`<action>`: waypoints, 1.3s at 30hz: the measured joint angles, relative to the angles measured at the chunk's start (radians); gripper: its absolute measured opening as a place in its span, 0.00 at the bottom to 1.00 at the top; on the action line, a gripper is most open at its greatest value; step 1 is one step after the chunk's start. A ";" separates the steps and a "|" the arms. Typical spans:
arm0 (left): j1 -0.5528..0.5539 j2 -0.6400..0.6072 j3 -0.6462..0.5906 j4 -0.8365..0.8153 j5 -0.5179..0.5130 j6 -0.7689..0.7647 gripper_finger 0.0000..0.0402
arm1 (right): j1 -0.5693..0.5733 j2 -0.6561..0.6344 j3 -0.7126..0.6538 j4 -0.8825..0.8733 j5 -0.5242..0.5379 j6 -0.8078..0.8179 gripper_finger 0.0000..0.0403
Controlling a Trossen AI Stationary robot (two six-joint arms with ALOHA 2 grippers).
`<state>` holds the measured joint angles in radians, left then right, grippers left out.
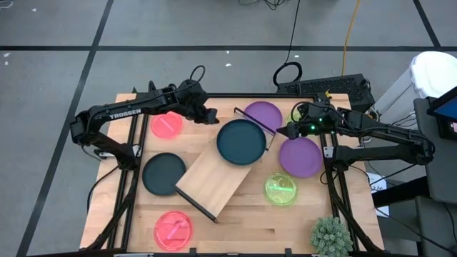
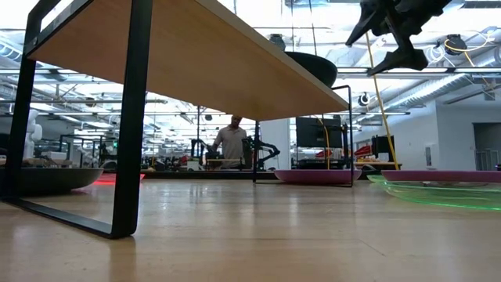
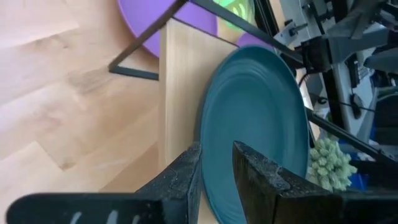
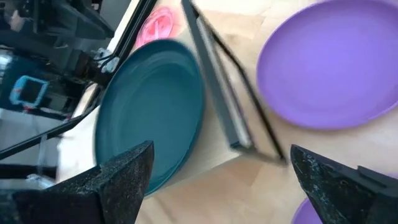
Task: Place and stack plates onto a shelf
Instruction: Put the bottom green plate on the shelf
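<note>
The long light-wood shelf board with thin black metal frame ends (image 1: 214,182) stood nearest, its top carrying one large dark teal round plastic plate (image 1: 241,140) toward the far end. That plate looked to sit close to the shelf's edge on the right arm's side, so a careless nudge might have tipped it off; I judged that the main risk.

The left gripper (image 1: 212,116) hung just beside the teal plate's rim, above the shelf's far corner, its fingers (image 3: 186,180) drawn narrow with only a slim gap and nothing between them. The right gripper (image 1: 283,131) hovered off the shelf's other side, fingers (image 4: 118,171) spread wide and empty, the plate lying ahead of them and apart. If either arm swung across low, it could have caught the black frame end and shifted the whole shelf.

Outward from the shelf lay a purple plate (image 1: 263,114) behind its far end and another purple plate (image 1: 300,156) beside it, unstacked, a translucent lime-green plate (image 1: 280,189), two pink plates (image 1: 166,124) (image 1: 173,229), and a second dark plate (image 1: 163,173).
</note>
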<state>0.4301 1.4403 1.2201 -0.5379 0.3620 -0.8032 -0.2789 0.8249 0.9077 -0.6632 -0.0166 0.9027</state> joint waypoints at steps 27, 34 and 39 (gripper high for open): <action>-0.106 -0.115 -0.003 -0.158 0.119 0.084 0.24 | 0.399 0.017 0.001 -0.103 -0.111 0.683 0.88; -0.196 -0.198 -0.001 -0.207 0.039 0.088 0.24 | 0.549 0.071 -0.006 -0.186 -0.108 0.801 0.88; -0.282 -0.246 -0.001 -0.253 -0.066 0.097 0.24 | 0.662 0.105 -0.059 -0.172 -0.110 0.925 0.88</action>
<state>0.1484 1.1938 1.2190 -0.7906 0.2958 -0.7061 0.3829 0.9301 0.8488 -0.8353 -0.1265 1.8274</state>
